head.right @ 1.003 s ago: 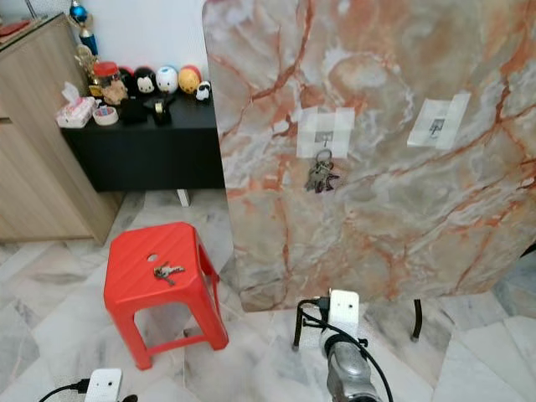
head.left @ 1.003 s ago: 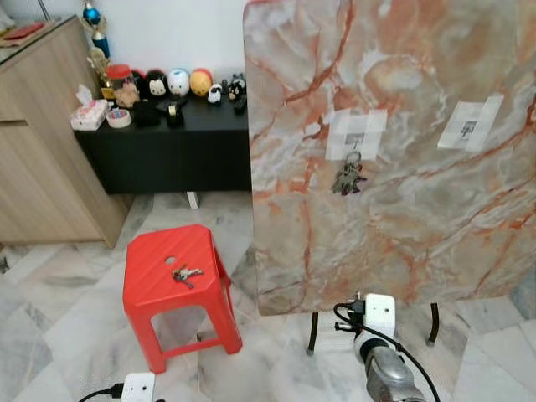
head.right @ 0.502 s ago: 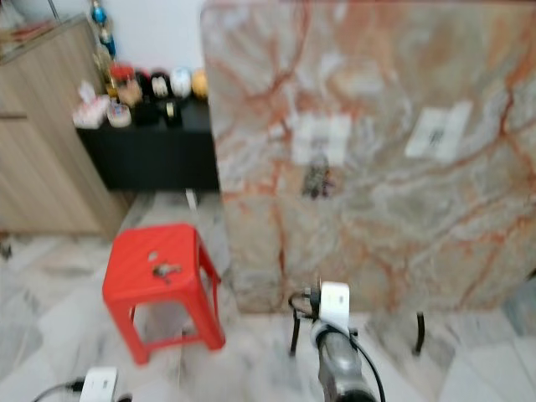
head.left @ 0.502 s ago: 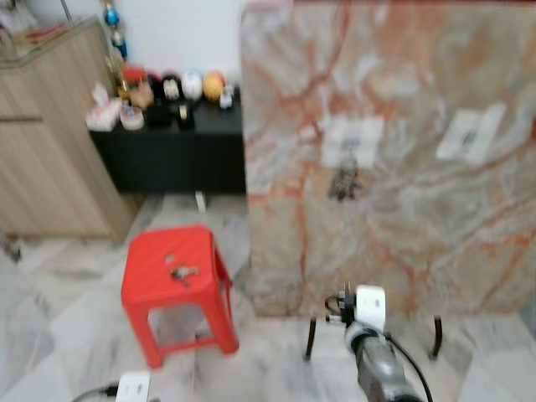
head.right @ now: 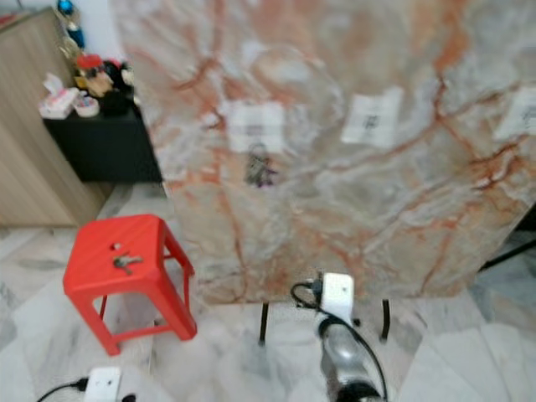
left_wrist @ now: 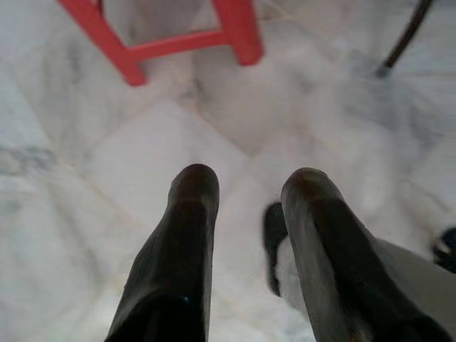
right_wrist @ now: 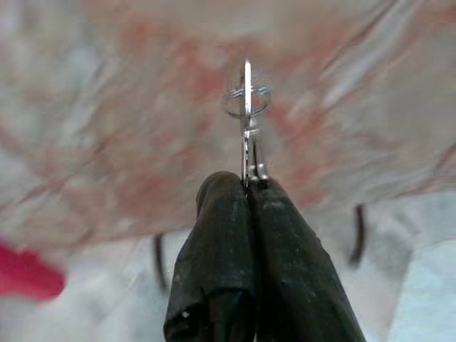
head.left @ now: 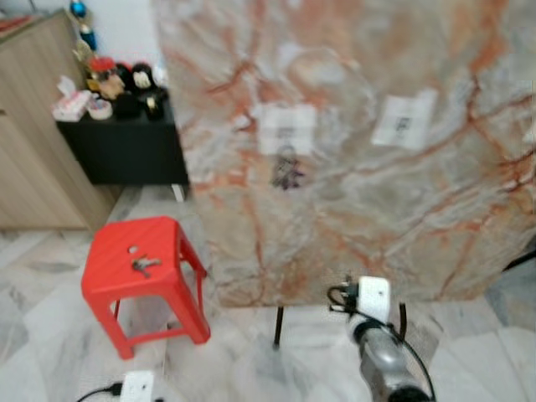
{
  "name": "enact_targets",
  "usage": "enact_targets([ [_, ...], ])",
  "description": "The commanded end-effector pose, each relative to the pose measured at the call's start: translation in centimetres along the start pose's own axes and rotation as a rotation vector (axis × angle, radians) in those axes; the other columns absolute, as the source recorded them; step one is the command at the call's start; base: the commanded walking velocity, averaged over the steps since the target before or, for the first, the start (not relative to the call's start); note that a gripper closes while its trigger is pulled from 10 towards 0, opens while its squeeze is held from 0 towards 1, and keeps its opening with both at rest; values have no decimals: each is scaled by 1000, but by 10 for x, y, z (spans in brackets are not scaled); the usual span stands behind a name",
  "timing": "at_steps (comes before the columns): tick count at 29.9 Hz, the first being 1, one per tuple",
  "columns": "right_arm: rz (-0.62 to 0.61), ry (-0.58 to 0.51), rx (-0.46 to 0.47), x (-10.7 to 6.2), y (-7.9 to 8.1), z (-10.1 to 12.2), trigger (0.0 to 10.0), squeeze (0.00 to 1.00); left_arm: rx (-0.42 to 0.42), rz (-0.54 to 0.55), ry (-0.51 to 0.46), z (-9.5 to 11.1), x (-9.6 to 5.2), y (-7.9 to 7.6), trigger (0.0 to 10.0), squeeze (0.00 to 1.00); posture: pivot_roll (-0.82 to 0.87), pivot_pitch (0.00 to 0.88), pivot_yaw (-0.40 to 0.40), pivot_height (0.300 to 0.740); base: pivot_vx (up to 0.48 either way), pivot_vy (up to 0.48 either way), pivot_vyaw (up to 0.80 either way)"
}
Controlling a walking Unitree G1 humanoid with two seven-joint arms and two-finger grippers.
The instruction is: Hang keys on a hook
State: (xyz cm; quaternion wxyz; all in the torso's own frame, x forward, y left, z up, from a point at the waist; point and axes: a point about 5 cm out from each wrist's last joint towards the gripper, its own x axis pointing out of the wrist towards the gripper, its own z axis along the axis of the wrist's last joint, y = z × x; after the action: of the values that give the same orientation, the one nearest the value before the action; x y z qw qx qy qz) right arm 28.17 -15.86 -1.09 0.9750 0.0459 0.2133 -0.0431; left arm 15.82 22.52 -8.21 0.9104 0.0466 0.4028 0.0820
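A large upright slab of pink-and-grey veined marble (head.left: 352, 151) on thin black metal legs (head.left: 277, 327) takes up most of the head views, which are blurred. 3 white taped patches sit on its face: the left white patch (head.left: 287, 128) carries a small hook from which a dark bunch of keys (head.left: 286, 172) hangs, and the middle white patch (head.left: 404, 120) has nothing hanging on it. Left of the slab stands a low black cabinet (head.left: 126, 142) topped with small figurines (head.left: 117, 79), beside a light wooden cupboard (head.left: 33, 142).

On the pale marble-tiled floor (head.left: 50, 352) in front is a red plastic stool (head.left: 138, 272) with a second small set of keys (head.left: 144, 265) lying flat on its seat, well apart from the slab.

The right arm reaches forward low in the head views, its white wrist module (head.left: 373, 298) near the slab's lower edge. In the right wrist view the right gripper (right_wrist: 249, 187) is clamped tight on a thin silver key with a wire ring (right_wrist: 246, 114). The key's long axis runs straight out along the fingers, seen edge-on, with the ring at the far end pointing toward the slab.

The left gripper (left_wrist: 246, 185) hangs over the floor near the stool's legs, fingers parted and holding nothing.
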Motion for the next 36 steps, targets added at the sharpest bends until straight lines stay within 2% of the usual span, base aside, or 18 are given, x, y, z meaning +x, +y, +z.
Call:
enact_targets([
  [1,24,-64,20,5,13,15,10000,0,11,21,11,-2,-1,9,10000,0,63,0,-7,740,0,0,0],
  [6,21,-128,30,9,14,31,10000,0,9,23,9,-2,-1,9,10000,0,62,0,-7,740,0,0,0],
  [12,11,-281,39,16,15,71,10000,0,8,28,7,-2,-1,9,10000,0,58,0,-4,740,0,0,0],
  [18,22,-379,35,18,21,98,10000,0,7,31,4,-2,-1,11,10000,0,58,0,-4,740,0,0,0],
  [24,34,-424,37,17,26,109,10000,0,6,30,3,-2,-1,11,10000,0,55,0,-2,740,0,0,0],
  [36,38,-410,29,16,25,102,10000,0,-3,21,9,-3,-1,11,10000,0,58,0,-3,740,0,0,0],
])
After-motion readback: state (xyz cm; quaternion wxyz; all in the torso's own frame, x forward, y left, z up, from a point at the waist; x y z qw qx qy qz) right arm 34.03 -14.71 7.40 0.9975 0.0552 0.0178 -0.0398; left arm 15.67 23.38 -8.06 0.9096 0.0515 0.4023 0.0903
